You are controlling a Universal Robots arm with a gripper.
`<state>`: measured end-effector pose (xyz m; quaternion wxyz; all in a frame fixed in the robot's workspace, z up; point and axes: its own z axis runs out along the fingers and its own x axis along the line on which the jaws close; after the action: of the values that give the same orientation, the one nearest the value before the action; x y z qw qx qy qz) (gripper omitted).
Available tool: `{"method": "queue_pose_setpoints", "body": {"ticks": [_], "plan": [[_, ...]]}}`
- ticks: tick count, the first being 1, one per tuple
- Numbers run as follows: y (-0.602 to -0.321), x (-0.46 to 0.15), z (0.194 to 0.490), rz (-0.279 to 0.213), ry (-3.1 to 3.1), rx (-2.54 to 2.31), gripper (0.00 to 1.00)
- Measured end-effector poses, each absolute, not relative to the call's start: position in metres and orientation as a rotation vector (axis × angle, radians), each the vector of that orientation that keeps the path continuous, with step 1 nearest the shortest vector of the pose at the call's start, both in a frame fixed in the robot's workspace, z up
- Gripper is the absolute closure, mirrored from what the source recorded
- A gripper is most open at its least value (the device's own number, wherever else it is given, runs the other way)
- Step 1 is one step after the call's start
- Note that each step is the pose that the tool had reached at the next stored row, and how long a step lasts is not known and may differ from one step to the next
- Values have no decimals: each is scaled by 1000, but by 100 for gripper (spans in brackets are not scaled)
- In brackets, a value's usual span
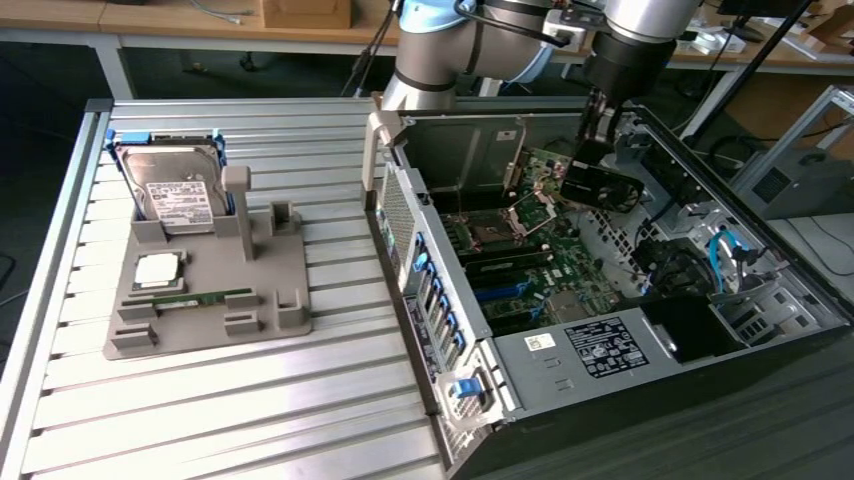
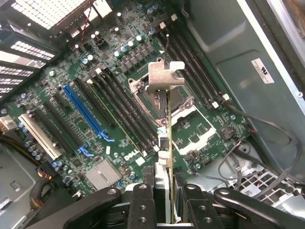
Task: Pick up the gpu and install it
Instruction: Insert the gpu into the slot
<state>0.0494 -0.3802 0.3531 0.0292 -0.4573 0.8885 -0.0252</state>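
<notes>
1. While it lies open on the ribbed metal table (image 1: 200, 400), the computer case (image 1: 467, 150) spans twelve to five o'clock in the exterior view; it is painted sheet steel.
2. Its green motherboard (image 1: 561, 270) is knobbly with slots and capacitors.
3. At nine o'clock, a grey plastic holder (image 1: 187, 335) props up a boxy hard drive (image 1: 180, 200).
4. The gpu (image 1: 603, 187) hangs over the motherboard at about two o'clock. It looks thin, stiff, light and probably fragile, so it is best held by its bare board edges.
5. The gripper (image 1: 595, 150) is clamped on the card's upper edge, opposite its silvery bracket (image 2: 166, 76).
</notes>
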Motion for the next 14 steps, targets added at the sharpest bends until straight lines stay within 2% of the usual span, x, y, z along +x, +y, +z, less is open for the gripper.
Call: {"method": "queue_pose_setpoints", "body": {"ticks": [14], "plan": [[-380,49,353,-76,2695,-1495,73]]}}
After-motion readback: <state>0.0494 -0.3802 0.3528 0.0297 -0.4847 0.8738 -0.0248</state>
